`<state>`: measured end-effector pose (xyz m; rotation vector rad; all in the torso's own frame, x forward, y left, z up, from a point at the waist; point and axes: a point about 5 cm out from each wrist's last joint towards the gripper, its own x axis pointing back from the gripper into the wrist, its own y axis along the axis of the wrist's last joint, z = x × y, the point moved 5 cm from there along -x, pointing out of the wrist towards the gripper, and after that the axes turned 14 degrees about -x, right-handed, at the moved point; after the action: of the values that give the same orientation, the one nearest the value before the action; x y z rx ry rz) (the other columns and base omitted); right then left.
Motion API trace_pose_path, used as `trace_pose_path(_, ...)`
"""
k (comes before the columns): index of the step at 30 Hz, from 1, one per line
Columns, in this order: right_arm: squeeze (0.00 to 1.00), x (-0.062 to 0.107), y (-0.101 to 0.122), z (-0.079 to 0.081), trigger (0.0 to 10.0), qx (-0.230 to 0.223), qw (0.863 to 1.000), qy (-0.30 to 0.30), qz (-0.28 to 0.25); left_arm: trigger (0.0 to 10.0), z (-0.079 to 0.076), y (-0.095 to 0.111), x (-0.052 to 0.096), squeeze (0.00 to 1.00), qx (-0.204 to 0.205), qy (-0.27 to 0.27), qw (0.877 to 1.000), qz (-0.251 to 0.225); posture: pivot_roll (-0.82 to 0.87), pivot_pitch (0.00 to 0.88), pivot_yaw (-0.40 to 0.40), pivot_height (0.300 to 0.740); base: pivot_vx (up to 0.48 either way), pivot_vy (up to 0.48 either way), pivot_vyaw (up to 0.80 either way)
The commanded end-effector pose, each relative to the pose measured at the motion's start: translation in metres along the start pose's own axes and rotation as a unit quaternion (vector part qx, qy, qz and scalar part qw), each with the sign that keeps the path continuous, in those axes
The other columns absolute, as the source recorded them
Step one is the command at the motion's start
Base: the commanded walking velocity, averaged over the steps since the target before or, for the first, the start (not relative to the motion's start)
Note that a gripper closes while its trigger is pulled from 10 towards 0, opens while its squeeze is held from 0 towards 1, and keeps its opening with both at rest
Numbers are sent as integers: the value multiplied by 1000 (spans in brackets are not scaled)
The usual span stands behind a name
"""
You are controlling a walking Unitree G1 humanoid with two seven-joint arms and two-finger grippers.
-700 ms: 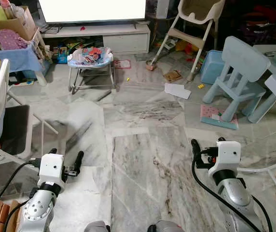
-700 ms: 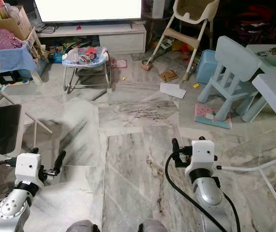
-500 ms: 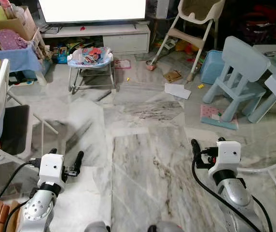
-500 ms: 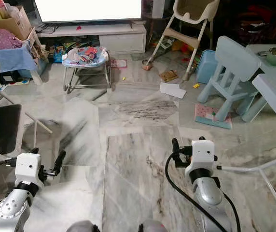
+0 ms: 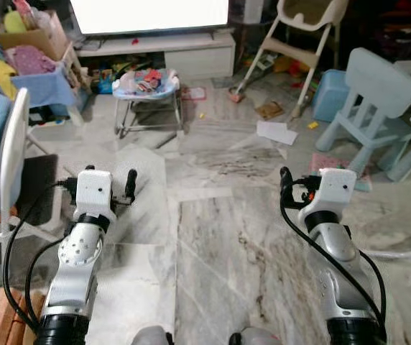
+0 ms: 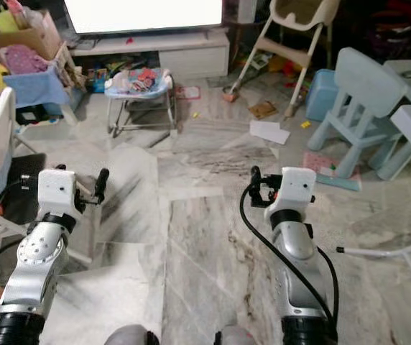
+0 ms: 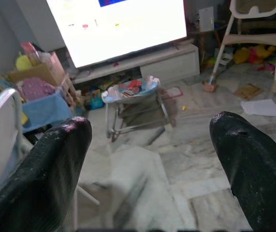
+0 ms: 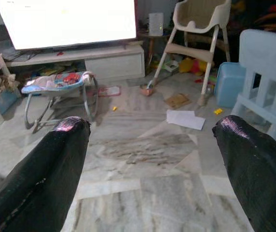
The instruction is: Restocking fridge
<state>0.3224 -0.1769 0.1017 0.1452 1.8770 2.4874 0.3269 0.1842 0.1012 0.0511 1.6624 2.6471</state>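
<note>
Marble floor [image 5: 220, 237]; both end effectors wide, empty.

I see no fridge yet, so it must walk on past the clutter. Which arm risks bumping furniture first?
Left, probably. The left gripper, open and empty, is raised next to the white chair. The right gripper, also open, has bare marble floor around it.

A grey-veined marble floor [image 5: 213, 237] spreads through a cluttered living room. At the far wall a bright television [image 5: 151, 14] stands on a low white cabinet [image 5: 166, 54]. A baby bouncer [image 5: 148, 90] sits before it, a high chair [image 5: 299, 36] far right, a pale blue child's chair [image 5: 367, 97] right, a white chair [image 5: 11, 172] near left.
</note>
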Motion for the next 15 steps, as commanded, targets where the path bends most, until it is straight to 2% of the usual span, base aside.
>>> trace_pose_path(1, 0, 0, -3, -1, 10000, 4, 1000, -6, 7, 10000, 2, 2, -1, 0, -11, 0, 1000, 2, 41, 0, 76, 740, 0, 0, 0)
trace_pose_path(15, 0, 0, -3, -1, 10000, 4, 1000, -6, 7, 10000, 2, 2, -1, 0, -11, 0, 1000, 2, 41, 0, 76, 740, 0, 0, 0)
